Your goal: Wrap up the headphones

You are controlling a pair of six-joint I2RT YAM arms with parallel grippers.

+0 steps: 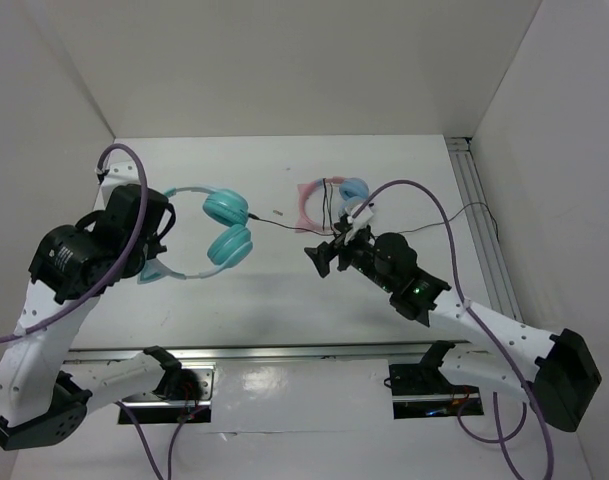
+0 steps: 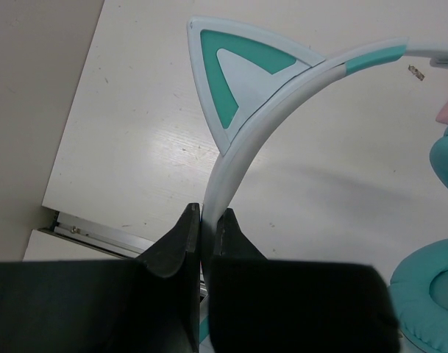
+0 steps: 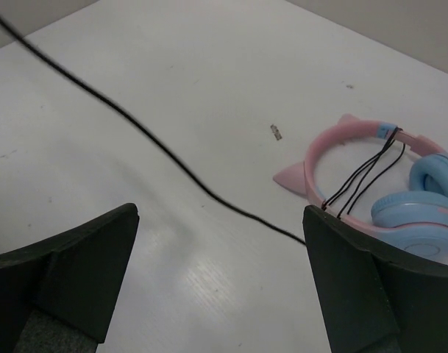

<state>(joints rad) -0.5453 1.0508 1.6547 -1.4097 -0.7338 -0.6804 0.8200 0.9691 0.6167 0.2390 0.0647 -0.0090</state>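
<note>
The headphones hang in the air over the left of the table, two teal cups side by side and a pale headband arching left. My left gripper is shut on that headband, just below a cat ear; both teal cups show at the right edge of the left wrist view. The thin black cable runs right from the upper cup. My right gripper hangs open over the cable, which crosses the table between its wide-apart fingers without touching them.
Pink-banded headphones with light blue cups and a wound black cord lie behind the right gripper. A small speck sits on the table. A metal rail borders the right side and white walls close in the back.
</note>
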